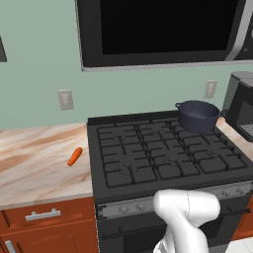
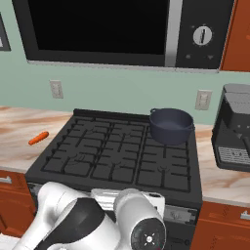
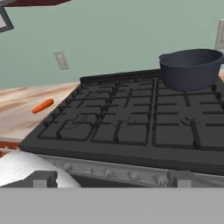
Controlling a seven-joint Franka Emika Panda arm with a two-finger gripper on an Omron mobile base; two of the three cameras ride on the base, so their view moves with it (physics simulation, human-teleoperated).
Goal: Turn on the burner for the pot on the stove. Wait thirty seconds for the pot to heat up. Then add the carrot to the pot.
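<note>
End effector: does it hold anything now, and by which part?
Nothing is held. The end effector is open, with the carrot on the counter and the pot on the stove.

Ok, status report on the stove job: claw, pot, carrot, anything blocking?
Claw open, empty, low before the stove front. Pot on back right burner. Carrot lies on counter left of stove. Nothing in the way.

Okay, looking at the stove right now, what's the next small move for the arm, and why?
Probably ease the open gripper forward and down toward the knob strip on the stove, aiming for the back-right burner's knob. The pot sits on that burner, nothing is held, and the carrot lies on the counter for later.
</note>
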